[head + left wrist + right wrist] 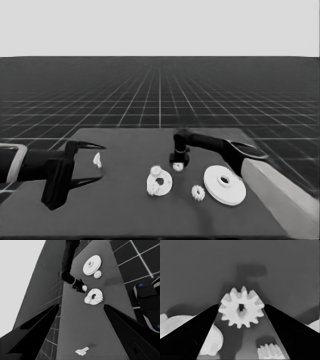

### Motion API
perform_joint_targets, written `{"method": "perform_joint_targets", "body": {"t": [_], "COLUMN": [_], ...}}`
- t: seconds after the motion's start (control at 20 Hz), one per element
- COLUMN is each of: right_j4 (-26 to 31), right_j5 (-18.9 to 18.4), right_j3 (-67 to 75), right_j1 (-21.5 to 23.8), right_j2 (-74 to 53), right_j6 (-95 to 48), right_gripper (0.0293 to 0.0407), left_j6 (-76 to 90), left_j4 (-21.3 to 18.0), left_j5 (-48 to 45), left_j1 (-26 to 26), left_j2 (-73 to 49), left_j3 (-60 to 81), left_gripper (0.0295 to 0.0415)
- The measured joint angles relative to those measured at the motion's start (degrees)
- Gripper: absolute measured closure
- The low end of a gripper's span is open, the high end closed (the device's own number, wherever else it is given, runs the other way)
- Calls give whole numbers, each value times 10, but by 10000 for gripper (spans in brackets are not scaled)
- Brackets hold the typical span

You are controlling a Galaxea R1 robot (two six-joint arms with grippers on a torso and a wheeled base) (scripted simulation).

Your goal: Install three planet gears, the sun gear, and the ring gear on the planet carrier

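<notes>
Right wrist view: right tool (242, 308) grips a gear (241, 307); left tool (87, 162) open.

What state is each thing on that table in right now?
Right gripper: fingers on either side of a gear.
Smaller round part: flat, two gears on it.
Loose gear: lying beside the larger round part.
Larger round part: on the table, untouched.
Thin white piece: lying free.
Left gripper: open, waiting at the left end.

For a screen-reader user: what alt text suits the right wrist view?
A small white toothed gear sits between the right gripper, a finger at each side. The smaller round part and another gear lie on the dark table.
</notes>
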Motion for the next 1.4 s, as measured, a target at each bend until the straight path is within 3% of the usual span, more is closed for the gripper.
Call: {"method": "perform_joint_targets", "body": {"t": [0.2, 0.3, 0.7, 0.75, 0.85, 1.2, 1.3, 1.4], "right_j4": [-1, -1, -1, 20, 50, 68, 46, 40], "right_j5": [2, 3, 3, -31, -56, -67, -84, -92], "right_j3": [-6, -7, -8, 62, 97, 102, 293, 335], "right_j1": [-2, -2, -1, 29, 74, 95, 84, 80], "right_j2": [3, 3, 3, -25, -38, -39, -68, -61], "right_j6": [-4, -4, -4, 32, 49, 52, 215, 262], "right_gripper": [318, 386, 388, 388, 388, 388, 388, 388], "left_j6": [0, 0, 0, 0, 0, 0, 0, 0], "left_j4": [0, 0, 0, 0, 0, 0, 0, 0], "left_j5": [0, 0, 0, 0, 0, 0, 0, 0], "left_j1": [0, 0, 0, 0, 0, 0, 0, 0], "left_j2": [0, 0, 0, 0, 0, 0, 0, 0], "left_j3": [0, 0, 0, 0, 0, 0, 0, 0], "left_gripper": [326, 326, 326, 326, 326, 326, 326, 326]}}
